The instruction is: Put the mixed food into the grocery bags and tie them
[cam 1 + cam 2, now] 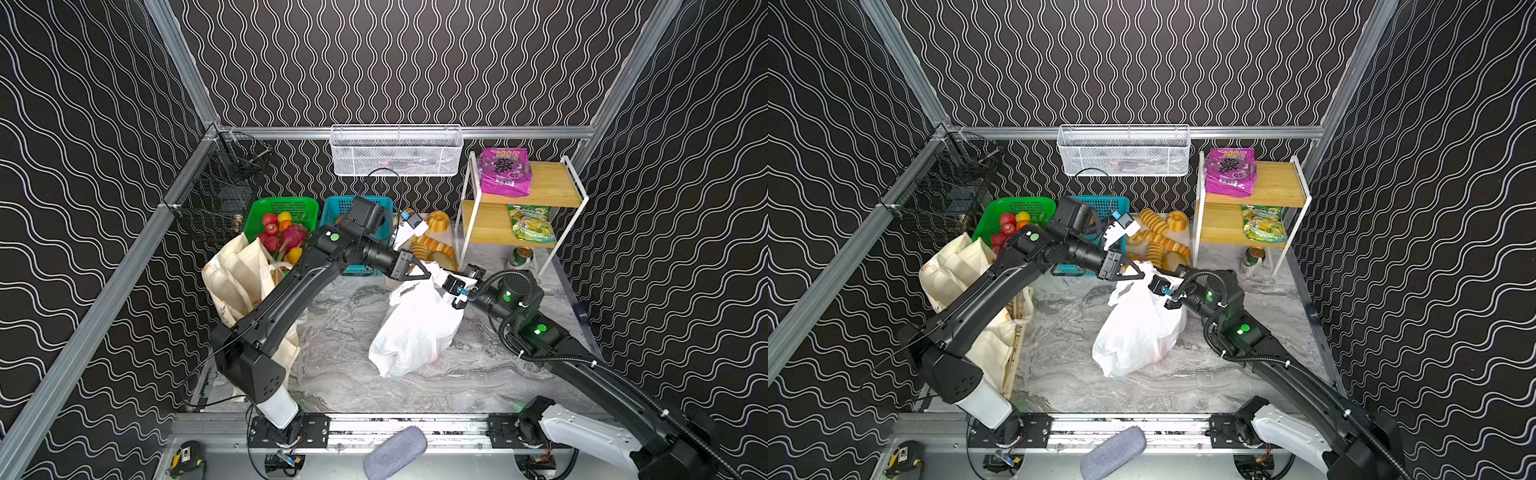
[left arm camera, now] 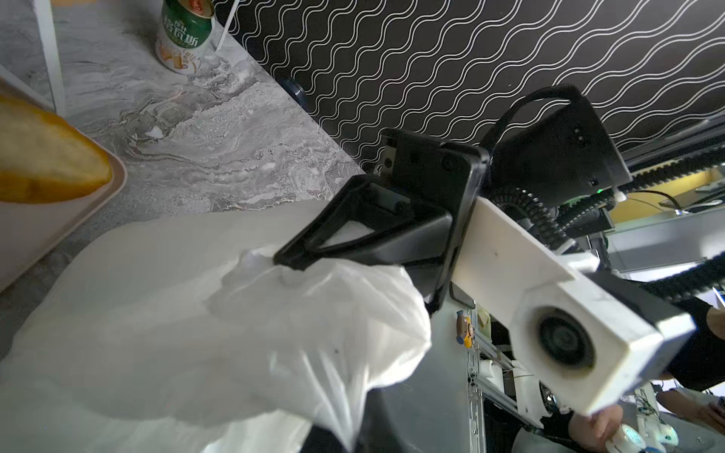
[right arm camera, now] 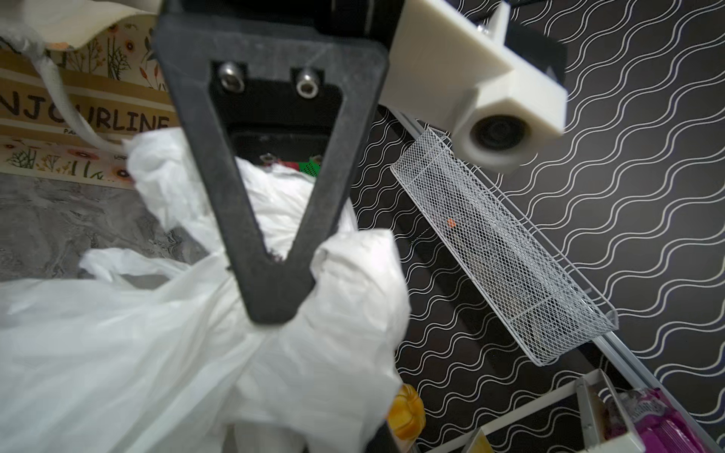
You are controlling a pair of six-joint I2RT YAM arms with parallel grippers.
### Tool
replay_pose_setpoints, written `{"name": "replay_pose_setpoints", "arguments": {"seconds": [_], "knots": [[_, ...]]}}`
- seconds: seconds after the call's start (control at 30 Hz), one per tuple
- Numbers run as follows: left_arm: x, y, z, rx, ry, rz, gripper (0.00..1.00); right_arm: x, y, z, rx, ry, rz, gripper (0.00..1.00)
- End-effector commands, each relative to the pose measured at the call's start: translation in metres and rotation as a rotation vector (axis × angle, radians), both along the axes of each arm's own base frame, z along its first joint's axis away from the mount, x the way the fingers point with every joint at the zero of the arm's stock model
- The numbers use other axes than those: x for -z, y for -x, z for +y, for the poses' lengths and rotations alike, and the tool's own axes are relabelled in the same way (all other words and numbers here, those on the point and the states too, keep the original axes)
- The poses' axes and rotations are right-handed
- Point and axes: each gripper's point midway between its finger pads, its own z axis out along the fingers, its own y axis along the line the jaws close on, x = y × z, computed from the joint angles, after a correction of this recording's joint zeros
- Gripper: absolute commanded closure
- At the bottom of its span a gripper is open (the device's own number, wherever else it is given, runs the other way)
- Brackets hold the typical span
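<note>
- Two grippers clamp the top of the white plastic carrier bag, which sits mid marble tabletop.
- left gripper: jaws closed, pinching a bunched bit of the bag's plastic.
- right gripper: jaws closed on another twisted bunch, near the left one.
- cream canvas tote: stands at table's left behind the left arm, apart from the bag.
- purple grape-print snack packet: on top shelf of wooden rack.
- green drink can: on table under the rack.
</note>
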Motion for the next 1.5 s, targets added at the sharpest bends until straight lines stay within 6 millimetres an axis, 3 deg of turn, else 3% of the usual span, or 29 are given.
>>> {"name": "replay_pose_setpoints", "arguments": {"seconds": [0.0, 0.2, 0.3, 0.47, 0.63, 0.73, 0.87, 1.0, 1.17, 1.33, 1.47], "knots": [[-0.008, 0.005, 0.003, 0.09, 0.009, -0.05, 1.0, 0.013, 0.001, -0.017, 0.08, 0.033, 0.087, 1.0], [-0.011, 0.004, -0.008, 0.201, 0.018, -0.049, 1.0, -0.007, 0.014, -0.051, 0.205, 0.0, 0.087, 1.0], [-0.008, 0.009, -0.017, 0.248, 0.051, -0.045, 1.0, -0.007, 0.018, -0.061, 0.243, 0.028, 0.12, 0.99], [0.013, 0.02, -0.018, 0.294, -0.004, -0.004, 1.0, 0.011, 0.018, -0.058, 0.229, 0.061, 0.152, 0.7], [0.036, 0.031, -0.001, 0.279, -0.058, 0.063, 1.0, 0.028, 0.018, -0.041, 0.153, 0.082, 0.205, 0.58], [0.038, 0.03, 0.005, 0.241, -0.05, 0.072, 1.0, 0.024, 0.028, -0.033, 0.082, 0.039, 0.218, 0.51], [0.037, 0.025, 0.014, 0.197, -0.048, 0.062, 1.0, 0.002, 0.046, -0.029, -0.009, -0.107, 0.276, 0.3], [0.035, 0.026, 0.016, 0.2, -0.061, 0.03, 1.0, -0.009, 0.047, -0.035, -0.026, -0.211, 0.386, 0.29], [0.034, 0.02, 0.017, 0.188, -0.077, 0.011, 1.0, 0.013, 0.028, -0.056, -0.015, -0.279, 0.601, 0.37], [0.027, 0.02, 0.014, 0.203, -0.046, -0.006, 1.0, 0.021, 0.04, -0.038, -0.206, -0.317, 0.716, 0.34], [0.023, 0.024, 0.014, 0.239, -0.035, 0.003, 1.0, 0.029, 0.03, -0.025, -0.295, -0.298, 0.779, 0.31]]}}
